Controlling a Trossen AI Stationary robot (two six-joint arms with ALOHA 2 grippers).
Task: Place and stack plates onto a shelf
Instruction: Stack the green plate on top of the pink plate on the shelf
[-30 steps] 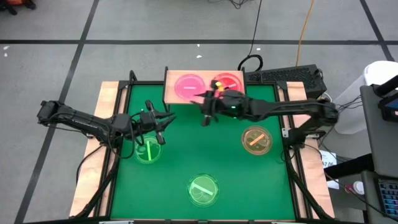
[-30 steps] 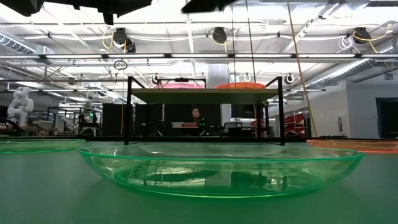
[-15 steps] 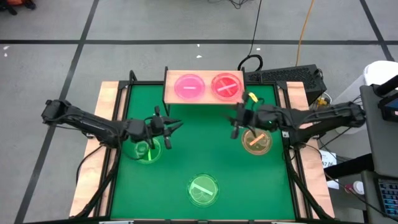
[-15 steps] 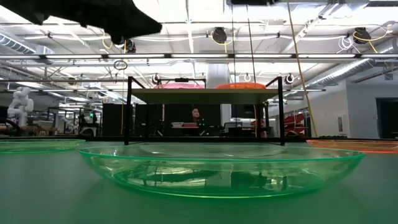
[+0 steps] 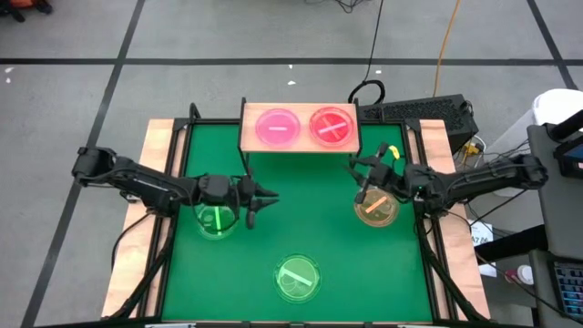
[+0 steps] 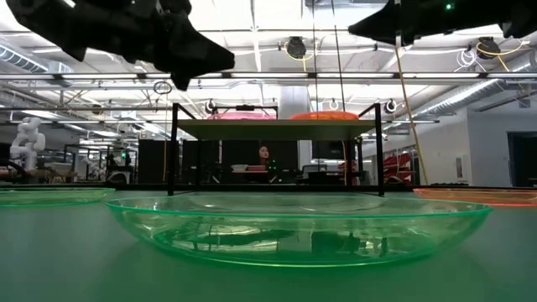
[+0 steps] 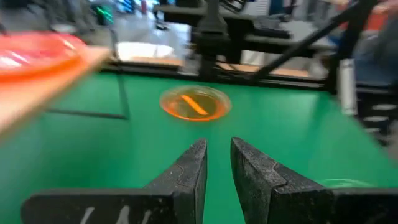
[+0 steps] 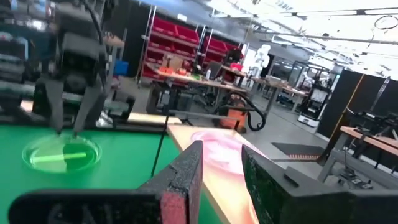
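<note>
Two plates sit side by side on the shelf [image 5: 299, 128] at the far edge of the green table [image 5: 301, 228]: a pink plate [image 5: 278, 127] with a pale bar across its middle on the left half, and a red plate [image 5: 332, 126] with a light bar on the right half. Neither has anything stacked on it.

Three more plates rest on the table itself. A green plate [image 5: 217, 220] with a bright green bar lies on the left side, partly under the left arm. An amber plate [image 5: 376, 208] with an orange bar lies on the right side. A second green plate [image 5: 298, 277] with a pale green bar lies near the front edge, well apart from the others; in the low view it fills the foreground [image 6: 294, 226], holding nothing.

The left gripper [image 5: 258, 199] hangs above the table just beside the left green plate, its jaws a narrow gap apart and holding nothing. The right gripper [image 5: 363, 175] hangs over the far rim of the amber plate, its jaws likewise slightly apart and empty. A person is in view in the room beyond the shelf.
</note>
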